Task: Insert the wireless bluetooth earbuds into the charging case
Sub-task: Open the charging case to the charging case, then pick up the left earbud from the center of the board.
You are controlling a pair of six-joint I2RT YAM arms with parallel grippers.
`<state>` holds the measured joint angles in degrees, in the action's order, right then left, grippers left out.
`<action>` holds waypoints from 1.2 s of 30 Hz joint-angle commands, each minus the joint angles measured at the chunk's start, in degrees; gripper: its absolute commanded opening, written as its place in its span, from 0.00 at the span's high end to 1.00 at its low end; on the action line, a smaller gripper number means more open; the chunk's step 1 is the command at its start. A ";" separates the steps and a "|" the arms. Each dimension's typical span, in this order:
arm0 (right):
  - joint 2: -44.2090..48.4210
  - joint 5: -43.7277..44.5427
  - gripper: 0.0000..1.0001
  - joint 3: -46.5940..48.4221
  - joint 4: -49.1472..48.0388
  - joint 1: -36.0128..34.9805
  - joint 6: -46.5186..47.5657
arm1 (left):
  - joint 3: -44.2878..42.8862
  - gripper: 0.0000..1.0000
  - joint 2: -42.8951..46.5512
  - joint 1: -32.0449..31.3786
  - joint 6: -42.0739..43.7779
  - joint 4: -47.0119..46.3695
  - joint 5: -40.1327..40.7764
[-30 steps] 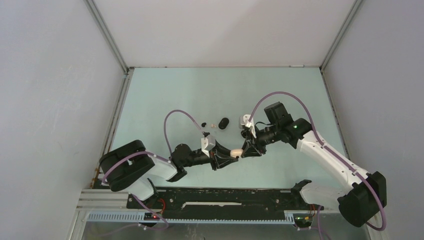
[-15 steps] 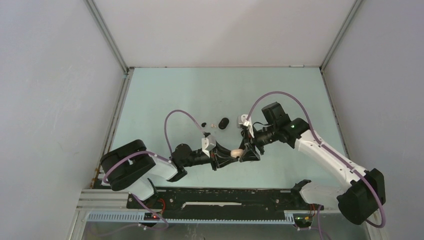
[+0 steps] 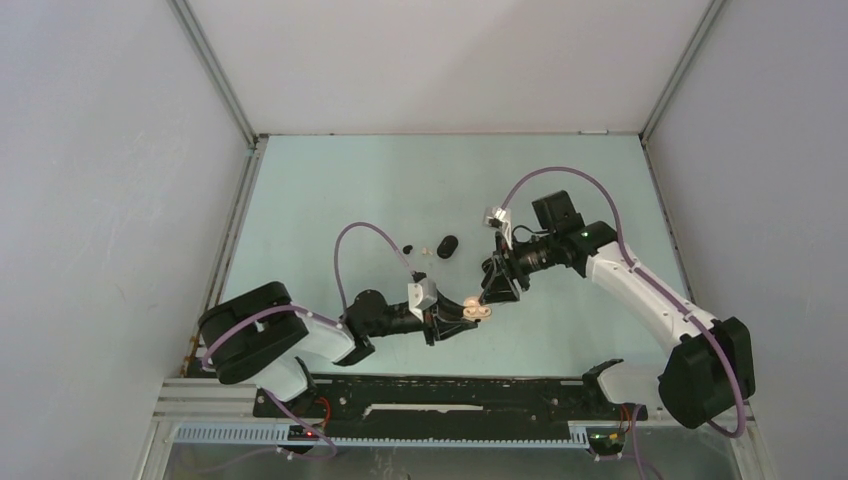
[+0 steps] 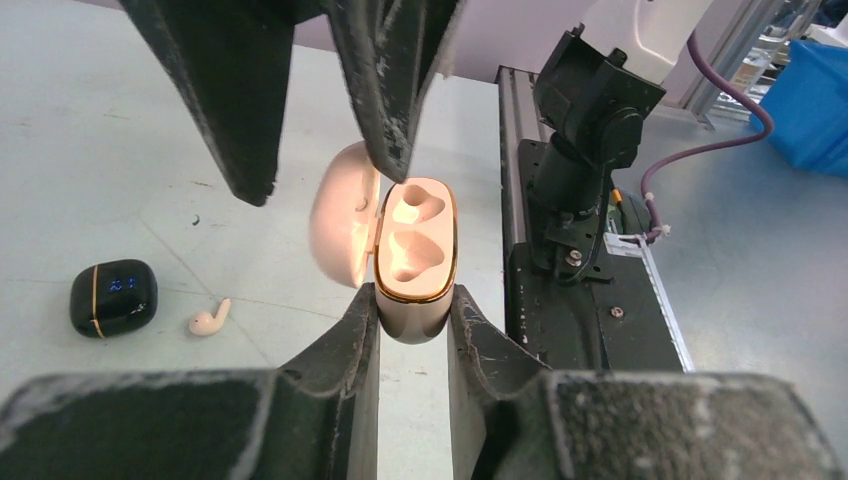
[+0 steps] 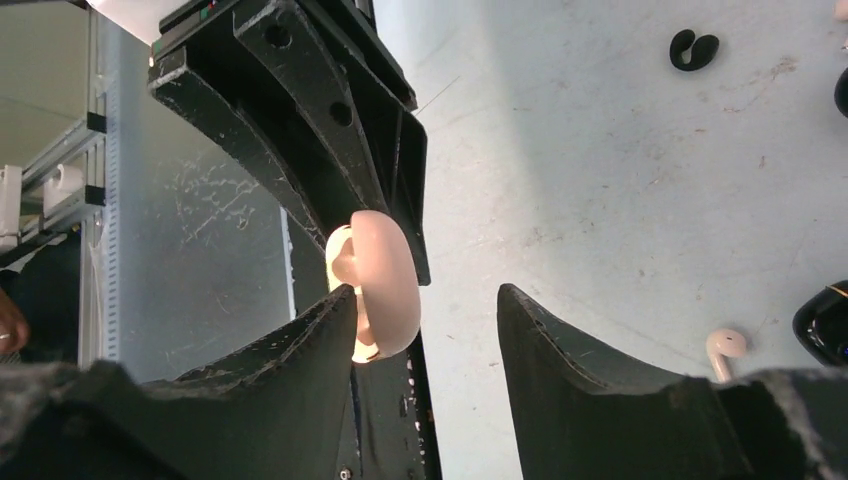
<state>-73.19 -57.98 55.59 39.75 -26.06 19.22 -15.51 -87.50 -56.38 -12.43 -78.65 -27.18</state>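
Observation:
My left gripper (image 4: pixel 412 302) is shut on the base of a pinkish charging case (image 4: pixel 415 262) with a gold rim. The case's lid (image 4: pixel 340 225) is swung open to the left and both sockets are empty. My right gripper (image 5: pixel 425 296) stands open just past the case; one of its fingers (image 5: pixel 320 340) is against the lid (image 5: pixel 388 280), the other is well apart. From above, the case (image 3: pixel 477 309) sits between the left gripper (image 3: pixel 462 313) and the right gripper (image 3: pixel 492 293). A whitish earbud (image 4: pixel 208 320) and a black earbud (image 5: pixel 693 48) lie loose on the table.
A black case (image 4: pixel 113 297) with blue lights lies on the table by the whitish earbud (image 5: pixel 725 345). From above, this black case (image 3: pixel 447 246) is farther back, beyond both grippers. The black mounting rail (image 4: pixel 570 290) runs along the near edge. Grey walls enclose the table.
The case's lid has swung open; one second ago it was shut. My right gripper has opened and drawn back a little from the case. The left gripper still holds the case.

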 commanded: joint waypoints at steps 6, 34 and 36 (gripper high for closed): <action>1.57 -5.85 0.42 2.65 -1.88 4.61 -2.82 | -1.32 1.00 1.90 -0.66 3.02 0.12 0.81; -15.40 29.55 0.61 -0.57 -9.25 3.45 34.30 | 7.85 1.00 15.57 6.24 1.82 1.39 22.83; -17.30 30.87 0.61 -0.57 -10.27 3.11 35.02 | 8.14 1.00 15.97 6.33 1.79 1.38 23.30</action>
<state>-87.66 -32.08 54.92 34.26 -22.57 50.54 -7.86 -73.41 -50.54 -11.55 -75.57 -7.11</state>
